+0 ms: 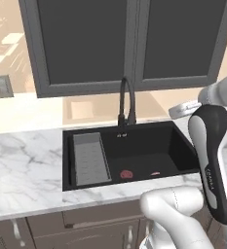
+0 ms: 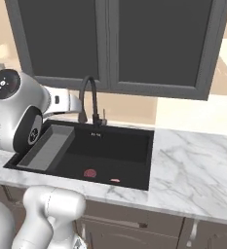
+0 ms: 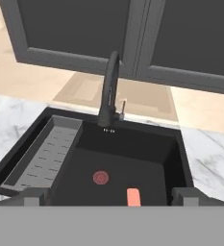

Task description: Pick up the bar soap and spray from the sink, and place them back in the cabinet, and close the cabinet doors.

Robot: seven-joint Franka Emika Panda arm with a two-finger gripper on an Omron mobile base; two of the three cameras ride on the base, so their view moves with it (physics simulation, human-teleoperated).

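The bar soap (image 3: 133, 196), a small salmon-pink bar, lies on the floor of the black sink (image 3: 181, 153) near its front wall, to the right of the dark-red drain disc (image 3: 101, 177). It also lies there in the base views as the bar soap (image 1: 155, 173) (image 2: 115, 180) in the sink (image 1: 183, 145) (image 2: 140, 146). My gripper (image 3: 111, 197) hangs above the sink's front edge, open and holding nothing, with the soap between its fingertips (image 3: 35, 196) lower down. The spray is out of view; the cabinet and the cabinet doors are in view.
A grey ribbed tray insert (image 1: 89, 158) (image 3: 43, 161) fills the basin's left side. The black gooseneck faucet (image 1: 126, 99) (image 3: 111, 86) rises at the back. A grey-framed cabinet with dark panes (image 1: 129, 44) (image 2: 107, 44) hangs overhead. Marble counter (image 2: 198, 155) flanks the sink.
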